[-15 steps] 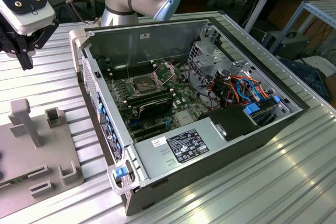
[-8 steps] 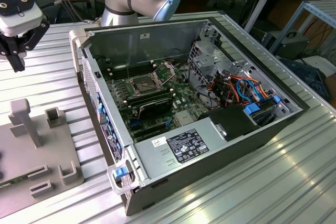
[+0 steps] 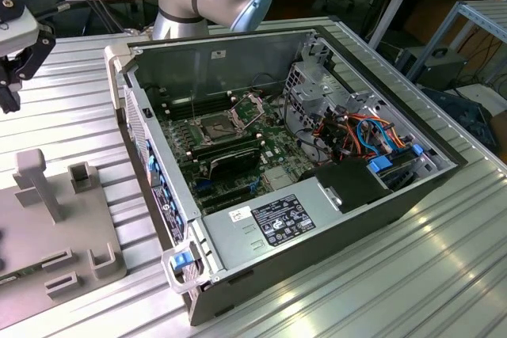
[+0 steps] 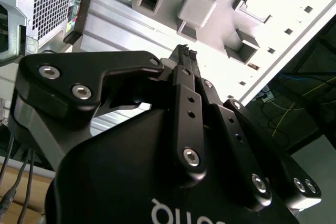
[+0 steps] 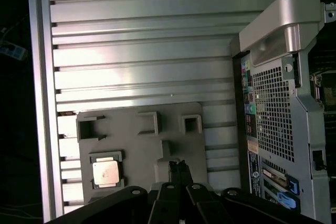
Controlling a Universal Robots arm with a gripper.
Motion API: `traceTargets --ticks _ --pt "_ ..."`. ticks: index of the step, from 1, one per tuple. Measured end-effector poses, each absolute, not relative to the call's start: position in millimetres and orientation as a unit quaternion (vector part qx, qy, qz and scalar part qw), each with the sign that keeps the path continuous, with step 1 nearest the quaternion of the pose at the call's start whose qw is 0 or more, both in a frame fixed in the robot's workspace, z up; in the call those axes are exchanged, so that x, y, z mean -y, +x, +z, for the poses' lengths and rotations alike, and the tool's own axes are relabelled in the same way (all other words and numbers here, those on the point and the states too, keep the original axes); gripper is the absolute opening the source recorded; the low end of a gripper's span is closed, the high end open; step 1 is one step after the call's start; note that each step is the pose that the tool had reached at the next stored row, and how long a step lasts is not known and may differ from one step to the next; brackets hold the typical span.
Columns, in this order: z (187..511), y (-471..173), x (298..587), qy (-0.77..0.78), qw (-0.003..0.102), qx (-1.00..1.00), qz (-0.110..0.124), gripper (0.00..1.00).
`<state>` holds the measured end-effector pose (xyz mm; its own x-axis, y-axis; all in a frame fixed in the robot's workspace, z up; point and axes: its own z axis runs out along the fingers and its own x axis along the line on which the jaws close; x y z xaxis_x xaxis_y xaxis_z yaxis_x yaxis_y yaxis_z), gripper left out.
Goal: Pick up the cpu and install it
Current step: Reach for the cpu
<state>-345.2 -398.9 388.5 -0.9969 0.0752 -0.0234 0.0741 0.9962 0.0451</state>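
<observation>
First wrist view: the cpu (image 5: 106, 172) lies flat, silvery face up, in a square recess near one corner of a grey holder plate (image 5: 140, 142). The plate rests on the ribbed metal desk (image 5: 142, 51) and carries several other square pockets and a raised block. The claw (image 5: 178, 164) hangs above this plate with its two black fingers pressed together and nothing between them; it is off to one side of the cpu and does not touch it. In the second wrist view the fingers meet at their tips in the same way, over the plate's pockets. Beside the plate stands the open computer case (image 5: 283, 103), its perforated end facing the plate. In the exterior view the case lies on its side at the plate's right, and the dark square socket (image 3: 218, 126) with its metal frame sits on the green motherboard (image 3: 273, 152) inside.
</observation>
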Motion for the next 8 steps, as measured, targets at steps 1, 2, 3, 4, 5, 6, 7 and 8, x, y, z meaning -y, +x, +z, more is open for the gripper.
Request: traceTargets --ticks 1,2,3,4,5,6,7,8 --pt "388.5 -345.2 398.8 0.037 0.012 -0.999 0.022 0.11" --pt "388.5 -345.2 398.9 0.037 0.013 -0.999 0.022 0.11" --pt "388.5 -345.3 398.8 0.037 0.012 -0.999 0.022 0.11" --pt "388.6 -345.3 398.8 0.037 0.012 -0.999 0.022 0.11" --pt "388.5 -345.4 398.8 0.037 0.012 -0.999 0.022 0.11" --pt "388.6 -345.4 398.8 0.037 0.012 -0.999 0.022 0.11" --pt "388.5 -345.4 398.8 0.037 0.012 -0.999 0.022 0.11" --pt "388.5 -345.4 398.8 0.037 0.012 -0.999 0.022 0.11"
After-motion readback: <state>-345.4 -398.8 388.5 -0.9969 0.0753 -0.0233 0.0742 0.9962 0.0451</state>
